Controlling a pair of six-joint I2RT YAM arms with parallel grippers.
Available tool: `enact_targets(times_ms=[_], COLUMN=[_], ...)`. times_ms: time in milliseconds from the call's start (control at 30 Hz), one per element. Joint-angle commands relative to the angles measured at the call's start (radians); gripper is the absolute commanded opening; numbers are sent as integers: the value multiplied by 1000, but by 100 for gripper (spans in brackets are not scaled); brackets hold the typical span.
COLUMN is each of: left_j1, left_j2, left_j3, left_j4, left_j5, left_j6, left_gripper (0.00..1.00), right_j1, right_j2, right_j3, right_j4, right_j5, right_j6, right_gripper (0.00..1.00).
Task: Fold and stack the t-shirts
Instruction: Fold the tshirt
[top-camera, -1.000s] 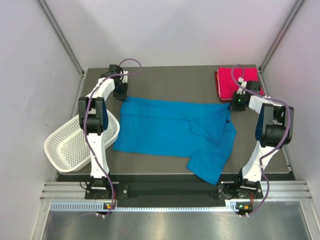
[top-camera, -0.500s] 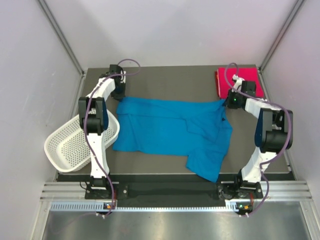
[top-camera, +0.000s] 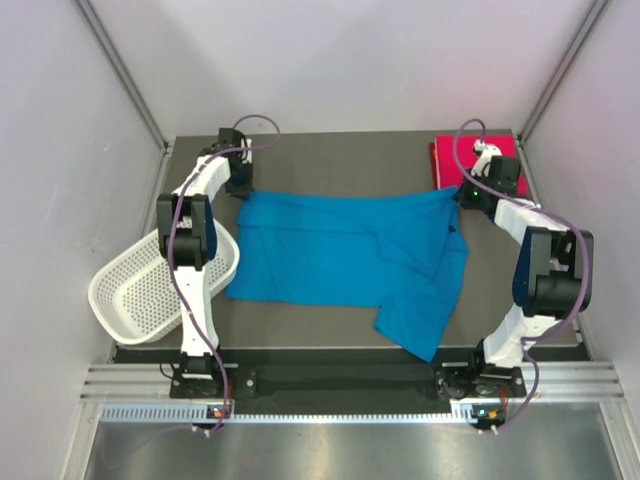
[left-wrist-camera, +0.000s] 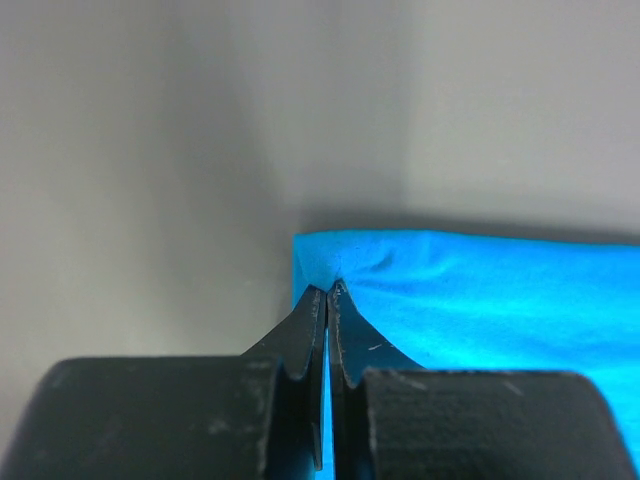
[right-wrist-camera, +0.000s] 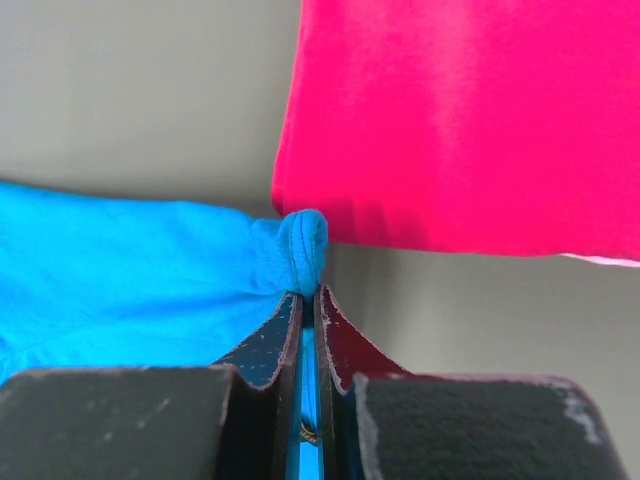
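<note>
The bright blue t-shirt (top-camera: 345, 255) lies spread across the middle of the table, its far edge stretched between my two grippers and a fold hanging toward the near right. My left gripper (top-camera: 243, 190) is shut on the shirt's far left corner (left-wrist-camera: 330, 265). My right gripper (top-camera: 460, 193) is shut on the bunched far right corner (right-wrist-camera: 300, 250). The pink-red t-shirt (top-camera: 470, 160) lies folded at the far right corner of the table, just beyond the right gripper; it also shows in the right wrist view (right-wrist-camera: 460, 120).
A white mesh basket (top-camera: 150, 285) hangs over the table's left edge beside the left arm. Grey walls close in on the left, right and back. The table's dark surface (top-camera: 340, 160) shows behind the blue shirt.
My right gripper has carried the blue shirt's right corner toward the far side, up to the pink-red shirt. The shirt's far edge now dips in the middle. The left gripper has barely moved.
</note>
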Motion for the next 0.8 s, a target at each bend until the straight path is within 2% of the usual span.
enact_targets(times_ms=[0, 300, 500, 767], left_j1=[5, 2, -11, -15], left_j2=[-40, -37, 9, 41], left_j3=[3, 8, 64, 89], left_j4=[83, 152, 153, 167], left_j5=[80, 185, 192, 215], left_j6=[-35, -93, -122, -151], left_gripper=[0, 0, 0, 22], right_j1=[-12, -49, -59, -78], right_j2=[-12, 9, 46, 106], right_j3=[75, 126, 160, 247], right_j4=[73, 74, 77, 38], right_j5=[22, 48, 46, 40], right_j6=[-3, 1, 0, 2], right_gripper=[0, 0, 0, 0])
